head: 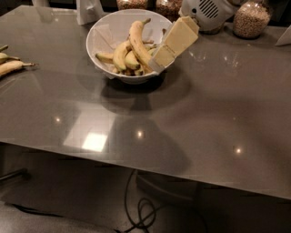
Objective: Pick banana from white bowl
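The white bowl (pixel 105 35) stands on the grey table at the back, left of centre, with several yellow bananas in it. The longest banana (pixel 137 40) lies across the top of the pile, stem up at the back. My gripper (pixel 157 63) reaches in from the upper right. Its cream fingers (pixel 175 41) slant down over the bowl's right rim, with the tips beside the lower end of the long banana.
Glass jars of grains (pixel 250 18) line the back edge. Loose bananas (pixel 11 66) lie at the table's left edge. A white object (pixel 88 10) stands behind the bowl. Cables (pixel 145 211) lie on the floor under the table.
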Action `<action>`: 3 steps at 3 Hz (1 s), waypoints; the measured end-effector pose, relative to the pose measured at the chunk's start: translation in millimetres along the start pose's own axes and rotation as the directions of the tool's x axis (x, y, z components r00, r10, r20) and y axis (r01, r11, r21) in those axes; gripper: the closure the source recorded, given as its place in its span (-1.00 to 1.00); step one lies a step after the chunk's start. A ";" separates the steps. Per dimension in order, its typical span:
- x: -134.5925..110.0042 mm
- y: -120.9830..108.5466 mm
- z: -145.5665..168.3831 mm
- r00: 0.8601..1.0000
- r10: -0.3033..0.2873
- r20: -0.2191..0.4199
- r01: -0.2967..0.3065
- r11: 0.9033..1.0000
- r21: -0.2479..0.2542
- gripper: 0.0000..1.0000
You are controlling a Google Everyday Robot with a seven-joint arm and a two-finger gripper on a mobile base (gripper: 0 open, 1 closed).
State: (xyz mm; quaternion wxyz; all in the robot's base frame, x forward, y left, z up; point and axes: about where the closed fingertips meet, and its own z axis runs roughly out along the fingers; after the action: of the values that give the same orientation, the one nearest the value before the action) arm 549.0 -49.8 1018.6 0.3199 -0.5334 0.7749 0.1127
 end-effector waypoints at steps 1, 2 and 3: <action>-11.3 -6.1 7.2 0.997 0.023 0.074 -0.025 0.999 0.022 -1.00; -39.4 -26.4 32.7 0.972 0.086 0.220 -0.095 0.995 0.031 -1.00; -64.1 -49.1 55.5 0.937 0.137 0.320 -0.154 0.988 0.028 -1.00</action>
State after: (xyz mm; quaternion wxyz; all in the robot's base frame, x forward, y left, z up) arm 628.5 7.3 1023.5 0.4451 -0.4408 0.7534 0.1998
